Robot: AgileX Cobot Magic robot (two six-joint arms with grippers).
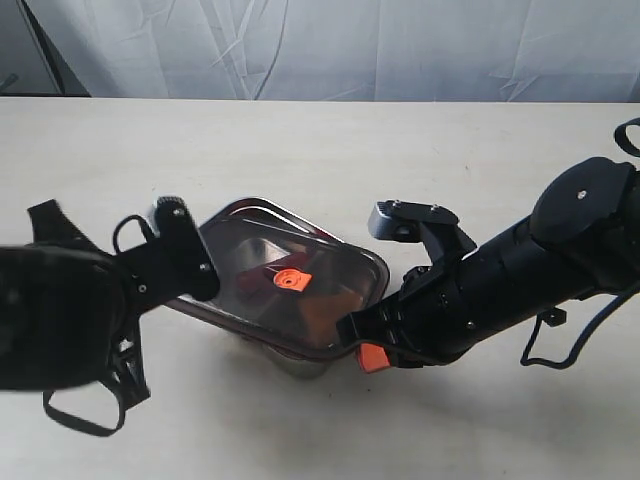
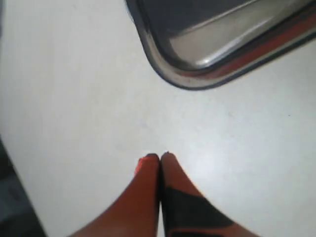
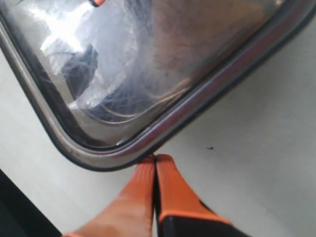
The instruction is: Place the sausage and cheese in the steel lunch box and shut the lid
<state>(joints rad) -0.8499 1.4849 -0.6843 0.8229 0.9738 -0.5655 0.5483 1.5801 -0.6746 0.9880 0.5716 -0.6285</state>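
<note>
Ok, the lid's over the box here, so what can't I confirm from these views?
1. Red sausage and pale-yellow cheese wedge: all views; the dark tinted translucent rectangular lid and its glare hide the contents.
2. Shiny steel lunch box: exterior view; the lid covers all but a bottom edge, so seating is unclear.
3. Left pincer: exterior view; its tips sit behind its black wrist.

One steel lunch box (image 1: 297,363) was there, one tinted lid (image 1: 262,262), one orange valve (image 1: 291,280), two grippers, the left gripper (image 2: 160,157) and the right gripper (image 3: 155,159)
</note>
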